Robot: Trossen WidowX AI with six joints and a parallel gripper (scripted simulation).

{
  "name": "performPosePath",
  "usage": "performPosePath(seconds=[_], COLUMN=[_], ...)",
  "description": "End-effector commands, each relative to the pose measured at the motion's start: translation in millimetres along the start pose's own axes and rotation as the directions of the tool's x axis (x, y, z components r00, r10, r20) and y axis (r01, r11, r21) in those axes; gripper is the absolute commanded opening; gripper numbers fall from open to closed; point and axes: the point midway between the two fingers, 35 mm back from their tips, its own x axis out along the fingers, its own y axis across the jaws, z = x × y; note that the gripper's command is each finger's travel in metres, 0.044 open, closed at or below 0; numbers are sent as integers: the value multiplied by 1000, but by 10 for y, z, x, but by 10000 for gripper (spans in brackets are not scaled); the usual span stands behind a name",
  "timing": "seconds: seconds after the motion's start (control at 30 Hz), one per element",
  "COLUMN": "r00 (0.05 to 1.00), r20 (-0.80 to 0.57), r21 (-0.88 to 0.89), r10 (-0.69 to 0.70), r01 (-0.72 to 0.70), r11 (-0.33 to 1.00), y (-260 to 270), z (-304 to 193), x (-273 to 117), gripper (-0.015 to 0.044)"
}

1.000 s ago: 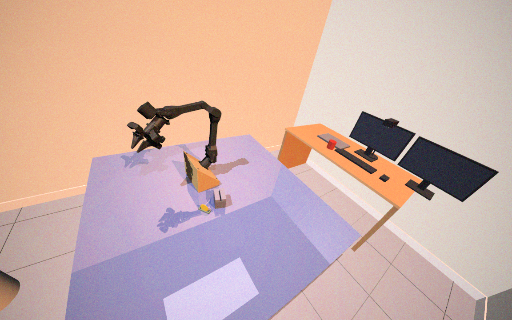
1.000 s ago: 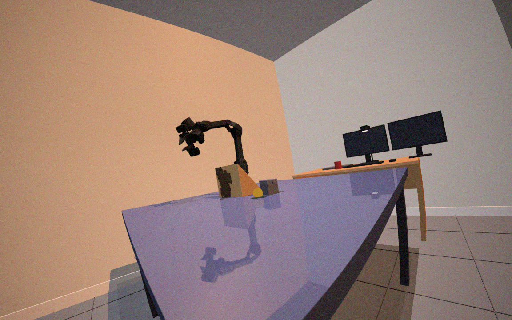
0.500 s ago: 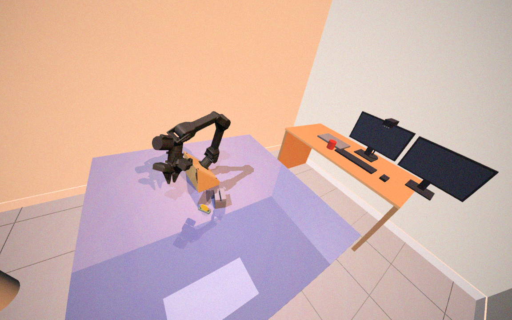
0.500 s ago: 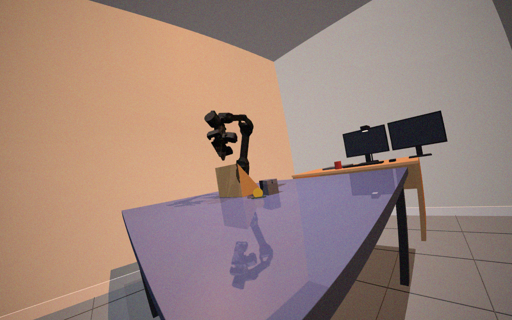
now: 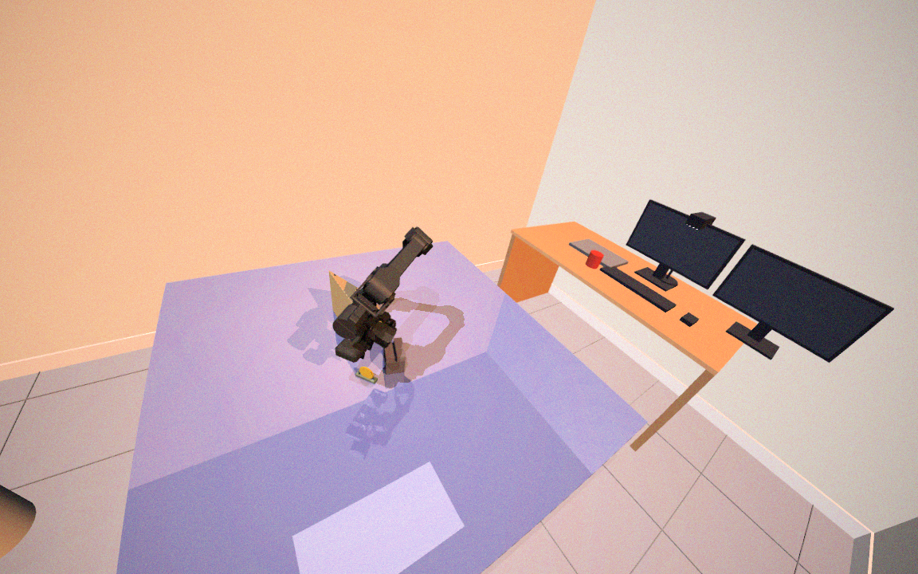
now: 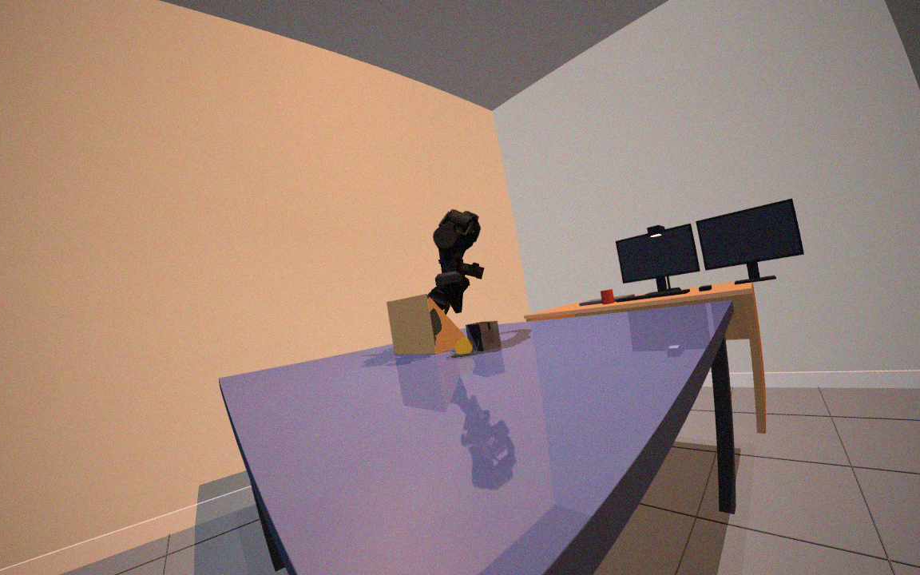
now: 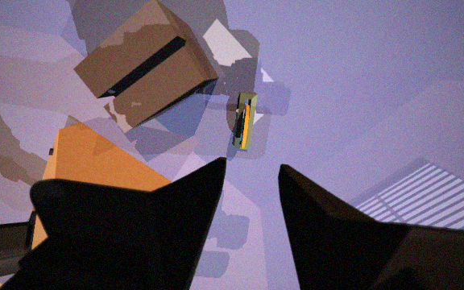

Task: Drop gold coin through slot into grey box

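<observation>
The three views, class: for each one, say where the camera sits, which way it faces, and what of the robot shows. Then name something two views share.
Top: high above the purple table, looking down at the folded arm, coin, box and the desk with its monitors.
Exterior: low off the table's near corner, looking across at the arm, coin and box.
Wrist: on the gripper, facing down; both jaws show apart, nothing between them, above the coin in its holder and the slot.
Shared: coin and box appear in all three.
</observation>
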Motion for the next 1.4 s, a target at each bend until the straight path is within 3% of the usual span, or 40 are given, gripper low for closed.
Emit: performPosePath(seconds=[0.0,0.2,1.37], r00=[1000,1000,1000], r20=[1,2,3], r21=[18,18,18], r10=[21,21,21], r01=[-21,-21,-21], r11=[1000,1000,1000], y=[21,38,54], z=[13,0,-14], x=[22,373,839], gripper=[161,161,161])
